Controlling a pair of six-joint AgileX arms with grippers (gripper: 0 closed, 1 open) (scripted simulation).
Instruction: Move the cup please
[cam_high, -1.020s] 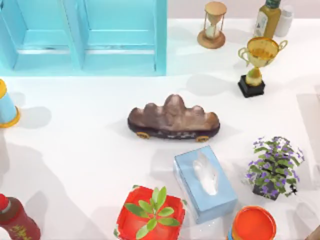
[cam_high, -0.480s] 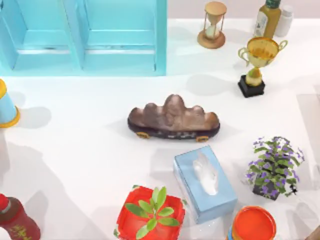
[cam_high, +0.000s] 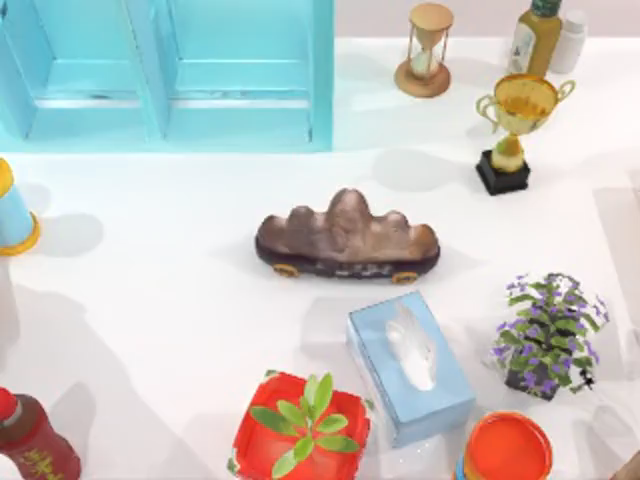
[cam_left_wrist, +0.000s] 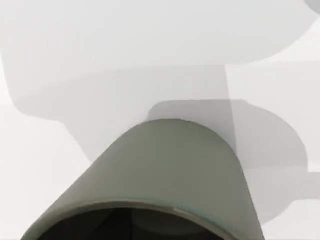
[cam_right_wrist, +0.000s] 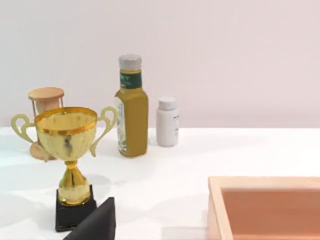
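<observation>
Across the last second the top view is showing no change — the brown rock ornament, the tissue box and the golden trophy are all sitting where they were on the table, so nothing there is signalling progress on the task. The olive cup is showing in the left wrist view, very close to that camera, its dark mouth toward the lens and its shadow falling on the white surface beyond. This is suggesting the left arm is poised right at the cup — whether its tool is clenched on it or released, I cannot tell. The right wrist camera is facing the trophy, a yellow-green bottle and a small white bottle.
</observation>
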